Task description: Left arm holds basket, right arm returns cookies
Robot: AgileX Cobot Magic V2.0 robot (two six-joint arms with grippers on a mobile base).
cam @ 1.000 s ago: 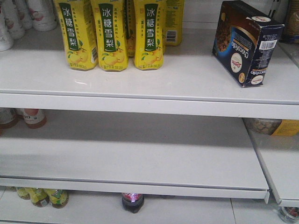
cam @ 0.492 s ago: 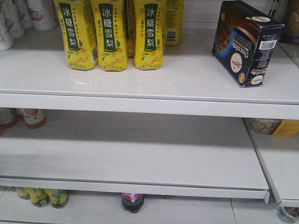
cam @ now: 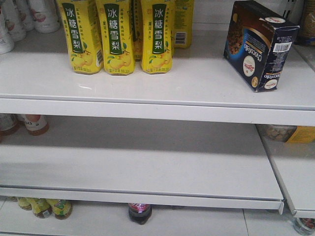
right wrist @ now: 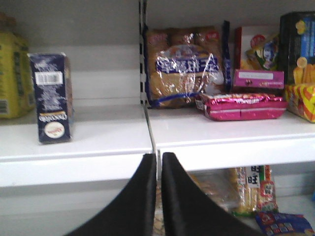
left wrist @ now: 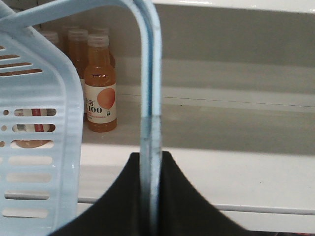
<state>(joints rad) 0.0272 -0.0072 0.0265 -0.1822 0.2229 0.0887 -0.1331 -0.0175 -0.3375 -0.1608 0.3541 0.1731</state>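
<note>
In the front view we see the cookies (cam: 260, 45) standing on the top shelf (cam: 197, 83) at the upper right of the frame, the box turned at an angle so its barcoded end faces right and forward, with no gripper touching it. Well apart from it, at the upper left, stand three yellow drink cartons (cam: 115, 37) in a row. In the right wrist view the same box appears at the left, upright near the shelf's front edge, while the right gripper (right wrist: 158, 196) sits at the bottom centre below the shelf edge, its two black fingers drawn nearly together with only a thin slit between them and nothing in it. In the left wrist view the left gripper (left wrist: 150, 196) at the bottom centre is clamped on the flat handle of the basket (left wrist: 34, 147), which runs up between its fingers; the slotted basket wall fills the left of the frame, with orange juice bottles (left wrist: 100, 83) on a shelf behind it.
</note>
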